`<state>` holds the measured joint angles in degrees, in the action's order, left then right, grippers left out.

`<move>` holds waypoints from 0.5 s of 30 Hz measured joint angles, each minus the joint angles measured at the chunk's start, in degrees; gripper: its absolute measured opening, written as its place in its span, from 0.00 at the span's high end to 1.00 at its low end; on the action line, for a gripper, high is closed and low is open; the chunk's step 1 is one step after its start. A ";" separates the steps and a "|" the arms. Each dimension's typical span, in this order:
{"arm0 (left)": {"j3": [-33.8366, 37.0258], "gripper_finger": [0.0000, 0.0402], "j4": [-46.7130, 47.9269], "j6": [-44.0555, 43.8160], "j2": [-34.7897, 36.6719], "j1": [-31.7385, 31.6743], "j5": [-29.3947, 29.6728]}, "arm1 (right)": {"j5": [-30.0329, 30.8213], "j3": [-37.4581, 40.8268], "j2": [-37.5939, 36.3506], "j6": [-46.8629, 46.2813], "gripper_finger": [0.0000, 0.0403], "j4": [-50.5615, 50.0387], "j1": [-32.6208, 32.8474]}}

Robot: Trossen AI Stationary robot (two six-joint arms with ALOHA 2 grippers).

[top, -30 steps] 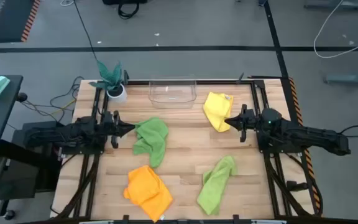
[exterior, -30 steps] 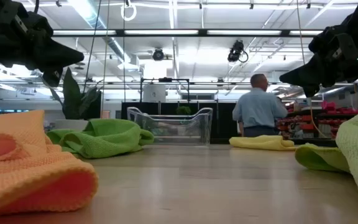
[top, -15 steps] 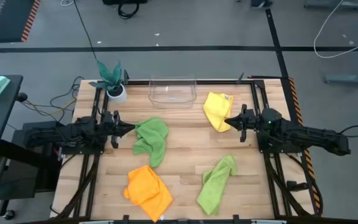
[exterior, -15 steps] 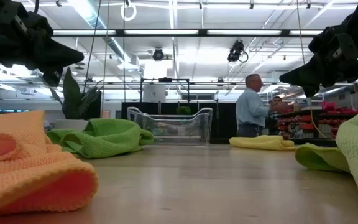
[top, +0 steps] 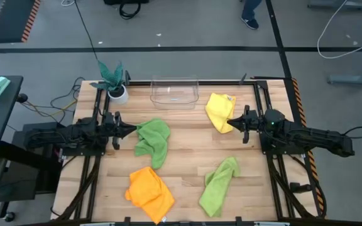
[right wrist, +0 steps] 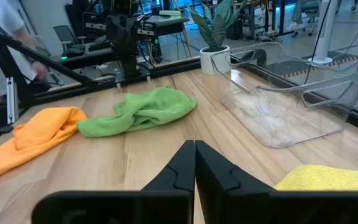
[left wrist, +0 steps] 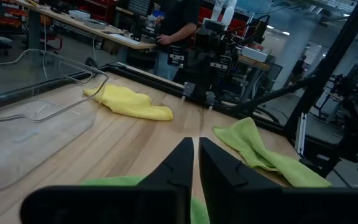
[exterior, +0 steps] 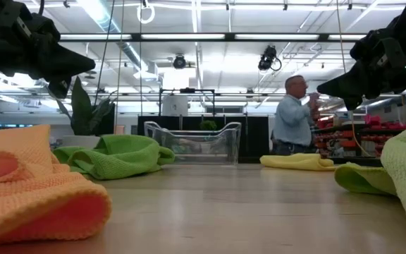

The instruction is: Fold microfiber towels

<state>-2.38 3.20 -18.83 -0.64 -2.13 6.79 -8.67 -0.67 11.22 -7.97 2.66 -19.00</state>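
Nearest the counter's (top: 181,157) front edge lie the orange towel (top: 149,192) and one lime green towel (top: 219,184), both crumpled and unattended. Behind them, the left gripper (top: 131,130) hangs with jaws closed on nothing, pointing straight at the second green towel (top: 153,141), just beside it. The right gripper (top: 230,121), jaws likewise closed and empty, points at the yellow towel (top: 219,111). Count: four towels, none folded; one clear tray (top: 175,93); one potted plant (top: 113,80).

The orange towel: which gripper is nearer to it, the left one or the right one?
Left. The left gripper hangs up-table of the orange towel, beside a green towel. The right gripper is across the table, at the yellow towel.
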 joint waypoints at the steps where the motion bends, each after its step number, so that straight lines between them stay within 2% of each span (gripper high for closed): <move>1: 0.01 0.93 -0.01 -0.01 0.01 0.00 -0.01 | 0.00 0.00 0.01 0.01 0.96 0.00 0.00; 7: 0.00 0.94 0.00 -0.01 0.00 0.00 0.00 | 0.00 0.00 0.01 0.01 0.96 0.01 0.00; 15: 0.01 0.91 -0.01 0.00 0.02 0.00 0.01 | 0.00 0.00 0.02 0.02 0.96 0.00 0.01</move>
<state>-2.37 3.18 -18.83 -0.62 -2.13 6.80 -8.67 -0.67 11.24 -7.95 2.66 -18.99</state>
